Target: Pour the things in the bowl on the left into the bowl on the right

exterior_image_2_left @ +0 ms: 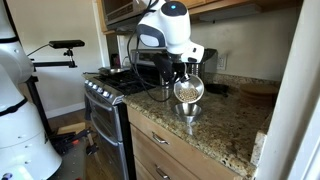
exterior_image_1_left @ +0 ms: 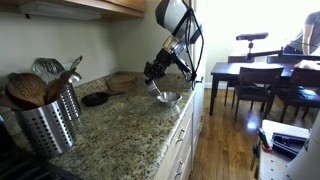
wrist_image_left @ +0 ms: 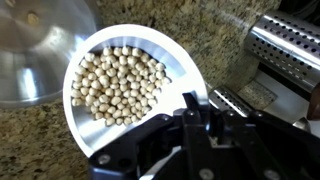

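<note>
My gripper [wrist_image_left: 198, 106] is shut on the rim of a white bowl [wrist_image_left: 180, 72] filled with pale round beans [wrist_image_left: 118, 85]. In the wrist view the bowl fills the middle and a steel bowl [wrist_image_left: 35, 50] lies past it at the upper left. In an exterior view the white bowl [exterior_image_2_left: 187, 90] hangs tilted, its inside facing the camera, just above the steel bowl [exterior_image_2_left: 187, 109] on the granite counter. In an exterior view the gripper [exterior_image_1_left: 158, 70] hovers over the steel bowl [exterior_image_1_left: 168, 97]. The beans are still in the white bowl.
A perforated steel utensil holder [exterior_image_1_left: 45, 122] with wooden spoons stands at the near end of the counter [exterior_image_1_left: 110, 130]. A dark frying pan [exterior_image_1_left: 95, 98] and a wooden bowl [exterior_image_1_left: 122, 79] lie by the wall. A stove [exterior_image_2_left: 105, 100] adjoins the counter. A dining table [exterior_image_1_left: 262, 75] stands beyond.
</note>
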`<state>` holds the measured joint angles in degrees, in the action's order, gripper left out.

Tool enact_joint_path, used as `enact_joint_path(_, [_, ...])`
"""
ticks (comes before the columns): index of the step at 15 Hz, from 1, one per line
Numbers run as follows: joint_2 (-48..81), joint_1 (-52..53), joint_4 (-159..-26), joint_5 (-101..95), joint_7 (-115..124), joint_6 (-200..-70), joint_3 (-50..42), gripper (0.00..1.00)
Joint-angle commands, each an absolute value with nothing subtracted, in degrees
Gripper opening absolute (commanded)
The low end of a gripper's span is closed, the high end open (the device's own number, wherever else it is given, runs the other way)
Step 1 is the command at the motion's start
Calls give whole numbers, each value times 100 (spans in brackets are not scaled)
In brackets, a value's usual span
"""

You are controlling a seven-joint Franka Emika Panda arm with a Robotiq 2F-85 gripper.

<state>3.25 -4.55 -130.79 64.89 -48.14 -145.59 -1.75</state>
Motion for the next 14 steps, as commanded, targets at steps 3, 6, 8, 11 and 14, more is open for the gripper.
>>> enact_joint_path(3, [-51,-431,-13417,6532,-4796,-14613,-228,4])
enact_joint_path(6, [-108,-433,-13501,6525,-4785,-14630,-238,4])
enact_joint_path(8, [-175,-451,-13565,6601,-4859,-14610,-262,4])
enact_joint_path(11, [-320,-471,-13688,6621,-4873,-14629,-329,4])
enact_joint_path(14, [-415,-475,-13745,6650,-4913,-14616,-405,4])
